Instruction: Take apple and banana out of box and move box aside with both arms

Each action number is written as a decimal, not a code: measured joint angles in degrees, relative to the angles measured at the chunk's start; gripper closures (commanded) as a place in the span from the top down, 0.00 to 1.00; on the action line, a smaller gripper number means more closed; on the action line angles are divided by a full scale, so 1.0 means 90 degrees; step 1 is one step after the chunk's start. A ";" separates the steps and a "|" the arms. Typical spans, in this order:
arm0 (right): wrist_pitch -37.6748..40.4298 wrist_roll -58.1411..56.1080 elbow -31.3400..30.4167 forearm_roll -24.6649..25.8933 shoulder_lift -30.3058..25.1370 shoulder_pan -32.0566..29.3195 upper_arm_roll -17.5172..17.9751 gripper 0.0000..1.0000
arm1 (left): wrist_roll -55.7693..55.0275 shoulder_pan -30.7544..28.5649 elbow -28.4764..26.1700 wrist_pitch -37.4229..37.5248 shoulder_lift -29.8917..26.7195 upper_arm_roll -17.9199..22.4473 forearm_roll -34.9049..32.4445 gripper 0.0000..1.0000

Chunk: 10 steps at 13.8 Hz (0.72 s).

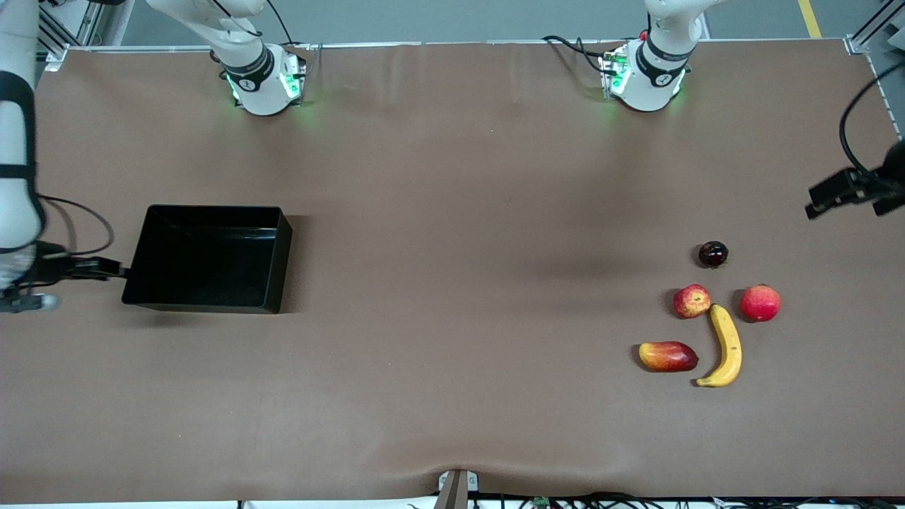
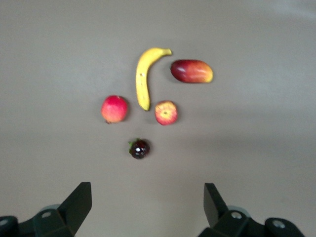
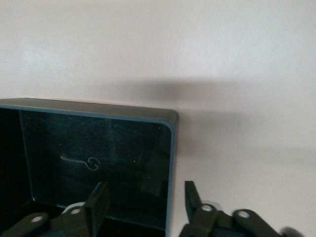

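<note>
The black box stands toward the right arm's end of the table, empty inside. My right gripper is at the box's end wall; in the right wrist view it is open, with both fingers above the box's rim. The yellow banana and the small red apple lie toward the left arm's end. My left gripper is open and empty, up in the air at that end. Its wrist view shows the banana and apple.
A mango lies beside the banana, nearer the front camera than the apple. A larger pink-red round fruit lies beside the apple. A small dark fruit lies farther from the camera. Brown cloth covers the table.
</note>
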<state>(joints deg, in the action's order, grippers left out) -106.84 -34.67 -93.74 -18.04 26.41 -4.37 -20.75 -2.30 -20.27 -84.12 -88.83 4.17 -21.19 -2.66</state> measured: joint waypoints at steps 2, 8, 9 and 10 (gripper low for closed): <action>0.0643 -0.0023 0.0803 0.0242 -0.0074 0.0003 0.0010 1.00 | -0.0004 0.0638 -0.0325 0.0084 -0.0325 0.0619 0.0053 1.00; 0.1557 -0.0085 0.2780 0.0454 -0.0155 0.0367 0.0076 1.00 | -0.0039 0.2080 -0.1122 0.0253 -0.1157 0.1981 0.0192 1.00; 0.1707 0.0046 0.2895 0.0459 -0.0218 0.0594 0.0078 1.00 | -0.0039 0.2073 -0.1159 0.0297 -0.1193 0.1986 0.0193 1.00; 0.1792 0.0488 0.2948 0.0472 -0.0307 0.0851 0.0074 1.00 | -0.0039 0.2069 -0.1177 0.0315 -0.1198 0.1983 0.0193 1.00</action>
<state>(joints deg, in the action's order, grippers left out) -90.70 -30.28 -67.21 -13.79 23.65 3.29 -20.08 -2.65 -1.65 -94.71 -86.00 -6.61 -3.34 -0.92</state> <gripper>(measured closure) 0.000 0.000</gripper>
